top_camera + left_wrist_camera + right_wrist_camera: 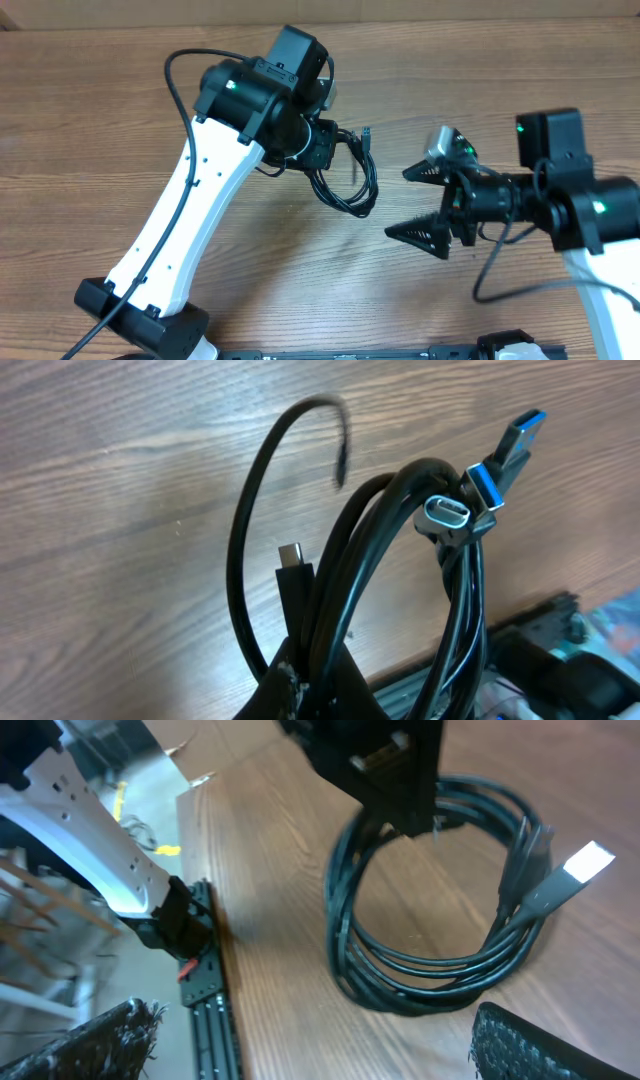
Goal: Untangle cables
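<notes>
1. The wooden tabletop [100, 120] lay beneath both arms.
2. The right hand [400, 203] stood wide apart and held nothing, near the coil's right side.
3. The left hand [325, 152] was clamped on the cables [352, 190], a black looped coil at mid-tabletop.
4. A light-tipped plug [590, 862] stuck out from the coil.

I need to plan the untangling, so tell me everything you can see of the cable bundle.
The cables are thin, glossy black cords wound in a loose many-looped coil. The left gripper is shut on one side, holding it over the wooden table. Plugs stick out: a blue-lined flat one, a silver oval-mouthed one, a small black one. One free end arcs outward.
</notes>
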Robot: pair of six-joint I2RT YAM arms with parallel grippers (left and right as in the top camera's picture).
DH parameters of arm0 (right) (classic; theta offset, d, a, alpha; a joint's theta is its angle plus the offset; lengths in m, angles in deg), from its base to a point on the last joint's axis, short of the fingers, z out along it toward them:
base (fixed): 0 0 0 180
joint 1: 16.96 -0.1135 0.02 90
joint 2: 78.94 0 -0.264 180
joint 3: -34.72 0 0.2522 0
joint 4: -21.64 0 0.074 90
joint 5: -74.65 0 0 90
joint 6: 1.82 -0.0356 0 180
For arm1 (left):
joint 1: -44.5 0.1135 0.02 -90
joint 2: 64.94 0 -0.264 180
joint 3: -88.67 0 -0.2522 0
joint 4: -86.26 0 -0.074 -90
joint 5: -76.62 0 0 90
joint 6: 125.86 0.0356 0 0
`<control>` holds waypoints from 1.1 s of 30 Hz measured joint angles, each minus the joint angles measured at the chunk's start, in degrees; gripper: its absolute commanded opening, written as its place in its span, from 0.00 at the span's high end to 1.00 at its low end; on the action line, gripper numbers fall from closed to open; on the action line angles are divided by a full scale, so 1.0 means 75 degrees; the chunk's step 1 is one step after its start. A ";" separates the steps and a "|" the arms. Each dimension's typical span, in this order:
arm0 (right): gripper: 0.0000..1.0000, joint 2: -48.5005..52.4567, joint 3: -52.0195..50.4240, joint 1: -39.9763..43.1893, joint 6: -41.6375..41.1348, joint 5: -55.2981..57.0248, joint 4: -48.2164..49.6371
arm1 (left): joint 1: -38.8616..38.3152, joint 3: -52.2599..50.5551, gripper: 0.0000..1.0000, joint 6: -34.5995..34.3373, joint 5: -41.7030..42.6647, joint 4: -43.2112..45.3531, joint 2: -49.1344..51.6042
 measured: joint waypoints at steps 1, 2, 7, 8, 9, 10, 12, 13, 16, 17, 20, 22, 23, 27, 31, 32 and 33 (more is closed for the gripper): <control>0.02 0.0128 0.0000 -0.0023 -0.0017 -0.0050 0.0000 | 0.0000 0.0105 0.96 -0.0041 0.0067 -0.0096 0.0000; 0.20 0.0245 0.0000 -0.0064 -0.0032 -0.0076 0.0000 | 0.0000 0.0224 0.96 -0.0085 0.0128 -0.0204 0.0000; 0.29 0.0790 0.0000 -0.0411 0.0105 -0.0221 -0.0032 | 0.0000 0.0574 0.96 -0.0117 0.0309 -0.0431 -0.0003; 0.28 0.0863 0.0000 -0.0495 0.0143 -0.0242 -0.0020 | 0.0000 0.0595 0.96 -0.0117 0.0326 -0.0431 0.0000; 0.28 0.0927 0.0000 -0.0612 0.0201 -0.0256 -0.0009 | 0.0000 0.0600 0.96 -0.0119 0.0335 -0.0431 0.0000; 0.27 0.0965 0.0000 -0.0734 0.0277 -0.0262 -0.0009 | 0.0000 0.0600 0.96 -0.0119 0.0350 -0.0431 0.0000; 0.27 0.0991 0.0000 -0.1035 0.0484 -0.0277 -0.0006 | 0.0000 0.0600 0.96 -0.0140 0.0358 -0.0431 0.0000; 0.27 0.0988 0.0000 -0.1189 0.0597 -0.0280 -0.0009 | 0.0000 0.0600 0.96 -0.0140 0.0361 -0.0434 0.0000; 0.23 0.0988 0.0000 -0.1667 0.0965 -0.0251 0.0023 | 0.0000 0.0600 0.96 -0.0169 0.0373 -0.0434 0.0000; 0.25 0.0988 0.0000 -0.1824 0.1064 -0.0178 0.0061 | 0.0000 0.0600 0.96 -0.0178 0.0408 -0.0446 0.0000; 0.41 0.0988 0.0000 -0.2049 0.1201 0.0076 0.0134 | 0.0000 0.0600 0.96 -0.0248 0.0571 -0.0475 0.0000; 0.37 0.0988 0.0000 -0.2122 0.1282 0.0219 0.0201 | 0.0000 0.0600 0.96 -0.0283 0.0731 -0.0472 0.0000; 0.32 0.0988 0.0000 -0.2127 0.1320 0.0245 0.0204 | 0.0000 0.0600 0.96 -0.0289 0.0799 -0.0478 0.0000; 0.25 0.0988 0.0000 -0.2133 0.1367 0.0356 0.0256 | 0.0000 0.0600 0.96 -0.0309 0.1032 -0.0455 0.0000; 0.25 0.0988 0.0000 -0.2159 0.1387 0.0522 0.0294 | 0.0000 0.0600 0.96 -0.0309 0.1207 -0.0460 0.0000; 0.25 0.0988 0.0000 -0.2162 0.1390 0.0589 0.0300 | 0.0000 0.0600 0.96 -0.0309 0.1239 -0.0460 0.0000; 0.25 0.0988 0.0000 -0.2159 0.1387 0.0662 0.0318 | 0.0000 0.0600 0.96 -0.0309 0.1274 -0.0472 0.0000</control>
